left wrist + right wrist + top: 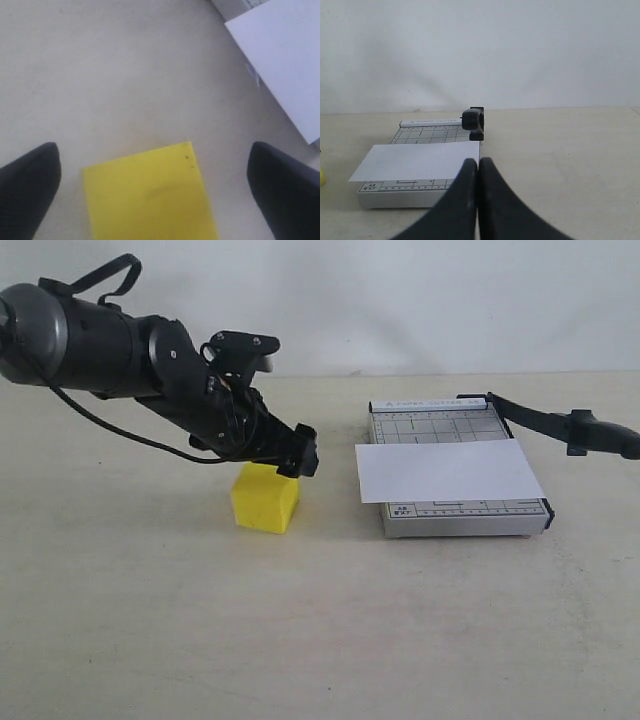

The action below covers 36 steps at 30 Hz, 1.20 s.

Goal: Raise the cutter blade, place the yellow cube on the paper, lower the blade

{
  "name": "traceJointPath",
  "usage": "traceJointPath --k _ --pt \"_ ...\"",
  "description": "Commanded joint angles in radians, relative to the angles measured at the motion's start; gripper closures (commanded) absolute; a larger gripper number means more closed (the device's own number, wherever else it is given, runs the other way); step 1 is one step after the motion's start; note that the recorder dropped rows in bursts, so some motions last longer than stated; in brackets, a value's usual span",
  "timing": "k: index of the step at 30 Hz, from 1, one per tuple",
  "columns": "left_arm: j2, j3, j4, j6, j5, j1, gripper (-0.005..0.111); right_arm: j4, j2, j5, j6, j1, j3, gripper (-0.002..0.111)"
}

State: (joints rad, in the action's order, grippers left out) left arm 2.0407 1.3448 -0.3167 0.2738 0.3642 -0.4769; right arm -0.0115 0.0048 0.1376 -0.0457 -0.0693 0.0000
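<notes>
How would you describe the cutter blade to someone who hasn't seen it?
Find the grey gridded cutter board on the right, white paper lying across it. From its far right corner a long black arm, the cutter blade, juts rightward; only it ends in a thick rounded handle.

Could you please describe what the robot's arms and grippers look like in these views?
The left arm is a thick dark-grey and black cylinder with black cables looping over and under it. The left gripper is black, with blunt jaws. The right gripper has smooth black jaws curving to a narrow tip.
</notes>
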Motion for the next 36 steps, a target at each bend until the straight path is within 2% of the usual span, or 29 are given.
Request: traceJointPath --k 1,21,28,36 --pt "0.026 0.005 -0.010 -0.012 0.003 -0.006 0.012 -0.002 -0.005 -0.009 0.001 0.001 0.000 0.108" --pt "0.026 0.005 -0.008 -0.012 0.008 0.001 0.012 -0.002 -0.005 -0.009 0.001 0.001 0.000 0.108" --pt "-0.002 0.007 0.060 -0.012 0.025 0.001 0.012 -0.002 -0.005 -0.009 0.001 0.001 0.000 0.108" --pt "-0.080 0.125 0.118 -0.007 0.118 -0.014 0.012 -0.002 -0.005 -0.009 0.001 0.001 0.000 0.108"
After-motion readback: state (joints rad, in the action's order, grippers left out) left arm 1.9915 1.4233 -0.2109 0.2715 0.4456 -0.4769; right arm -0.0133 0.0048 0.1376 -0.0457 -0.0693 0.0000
